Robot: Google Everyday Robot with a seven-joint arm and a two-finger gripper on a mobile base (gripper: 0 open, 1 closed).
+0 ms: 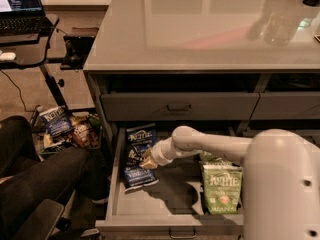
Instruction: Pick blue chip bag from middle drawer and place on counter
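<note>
The blue chip bag (136, 151) lies lengthwise at the left side of the open middle drawer (170, 225), its white logo toward the back. My gripper (146, 162) reaches in from the right at the end of the pale arm and sits right at the bag's right edge, about mid-length, touching or just over it. The counter (200, 29) is the wide glossy grey top above the drawers.
Two light green chip bags (221, 186) stand at the drawer's right side. A shallower shut drawer front (179, 106) sits just above. A person's dark legs (35, 179), snack bags on the floor (57, 121) and a laptop stand (25, 49) are to the left.
</note>
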